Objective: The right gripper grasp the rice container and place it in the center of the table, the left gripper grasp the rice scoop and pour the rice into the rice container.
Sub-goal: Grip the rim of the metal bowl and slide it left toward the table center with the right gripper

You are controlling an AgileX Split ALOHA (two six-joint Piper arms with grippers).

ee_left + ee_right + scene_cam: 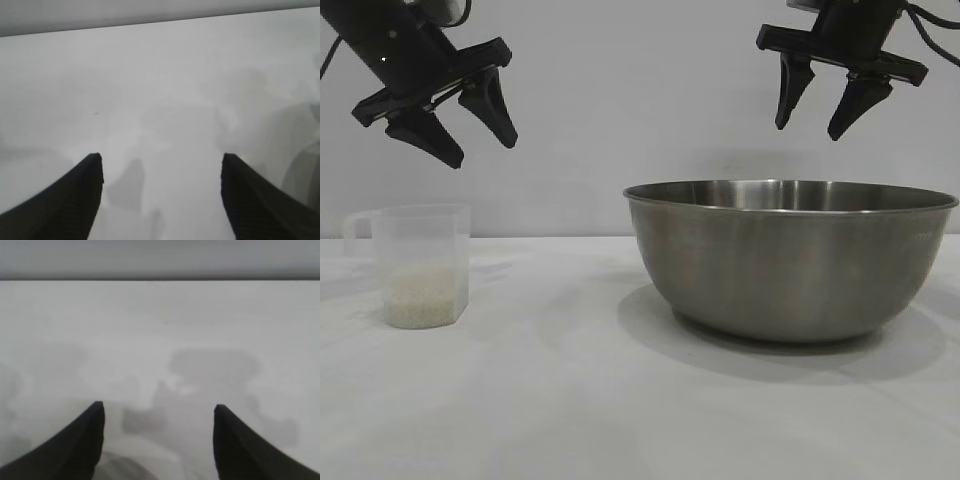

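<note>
While both arms hang apart and empty, nothing is done: the rice container sits below the right end effector, the rice scoop below the left end effector, unpoured

arms: both cut off above the left gripper and right gripper | rice container: right edge clipped | left wrist view: blurred curved grey shape beside one fingertip, unidentifiable
</note>
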